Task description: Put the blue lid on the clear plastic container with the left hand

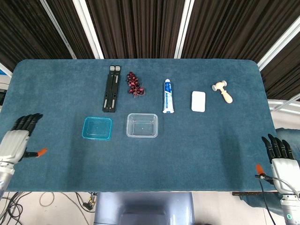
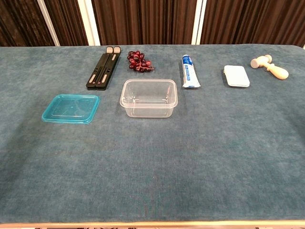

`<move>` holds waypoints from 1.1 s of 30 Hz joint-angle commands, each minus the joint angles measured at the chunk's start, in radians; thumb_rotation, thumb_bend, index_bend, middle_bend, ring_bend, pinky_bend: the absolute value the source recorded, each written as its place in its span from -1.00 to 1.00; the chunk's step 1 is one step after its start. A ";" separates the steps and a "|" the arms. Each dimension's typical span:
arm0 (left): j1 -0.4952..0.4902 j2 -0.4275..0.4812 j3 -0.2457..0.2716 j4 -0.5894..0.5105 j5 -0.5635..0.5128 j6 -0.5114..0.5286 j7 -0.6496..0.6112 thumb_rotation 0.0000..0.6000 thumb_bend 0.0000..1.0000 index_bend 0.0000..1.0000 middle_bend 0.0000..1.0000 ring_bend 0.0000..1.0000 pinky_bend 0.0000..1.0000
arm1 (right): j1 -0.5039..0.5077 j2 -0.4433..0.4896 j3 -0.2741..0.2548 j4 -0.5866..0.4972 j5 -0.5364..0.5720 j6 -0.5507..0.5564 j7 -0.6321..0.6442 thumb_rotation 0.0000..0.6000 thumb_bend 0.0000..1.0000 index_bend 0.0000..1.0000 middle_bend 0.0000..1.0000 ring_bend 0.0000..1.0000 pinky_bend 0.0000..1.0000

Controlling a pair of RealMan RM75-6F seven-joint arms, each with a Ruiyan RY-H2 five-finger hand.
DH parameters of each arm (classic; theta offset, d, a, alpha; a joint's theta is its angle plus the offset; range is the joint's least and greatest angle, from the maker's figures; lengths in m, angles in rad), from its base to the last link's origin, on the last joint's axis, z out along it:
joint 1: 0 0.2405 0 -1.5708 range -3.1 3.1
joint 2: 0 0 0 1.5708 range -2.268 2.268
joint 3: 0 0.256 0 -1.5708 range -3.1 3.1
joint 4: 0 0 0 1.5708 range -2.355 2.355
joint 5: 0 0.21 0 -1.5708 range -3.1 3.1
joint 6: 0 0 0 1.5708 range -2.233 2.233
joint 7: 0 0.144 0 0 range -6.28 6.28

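Note:
The blue lid (image 1: 97,128) (image 2: 71,108) lies flat on the teal table, just left of the clear plastic container (image 1: 142,125) (image 2: 148,97), which stands upright with nothing in it. In the head view my left hand (image 1: 18,140) hovers over the table's left edge, well to the left of the lid, fingers extended and holding nothing. At the front right corner, off the table, my right hand (image 1: 280,158) is open too. Neither hand appears in the chest view.
Along the back of the table (image 1: 197,150) lie a black folded stand (image 1: 111,88), a bunch of dark red grapes (image 1: 134,84), a toothpaste tube (image 1: 168,96), a white soap bar (image 1: 198,101) and a small wooden mallet (image 1: 222,91).

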 commanded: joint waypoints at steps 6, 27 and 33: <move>-0.308 -0.003 -0.079 0.028 -0.299 -0.343 0.182 1.00 -0.73 -1.00 -0.93 -1.00 -1.00 | -0.003 0.010 0.010 -0.016 0.023 -0.005 0.025 1.00 -0.28 -1.00 -1.00 -1.00 -1.00; -0.616 -0.275 0.035 0.281 -0.631 -0.513 0.396 1.00 -0.79 -1.00 -0.88 -1.00 -1.00 | -0.006 0.008 0.025 -0.029 0.064 -0.014 0.037 1.00 -0.28 -1.00 -1.00 -1.00 -1.00; -0.637 -0.314 0.062 0.324 -0.641 -0.522 0.387 1.00 -0.79 -1.00 -0.88 -1.00 -1.00 | -0.005 0.009 0.026 -0.030 0.068 -0.016 0.036 1.00 -0.28 -1.00 -1.00 -1.00 -1.00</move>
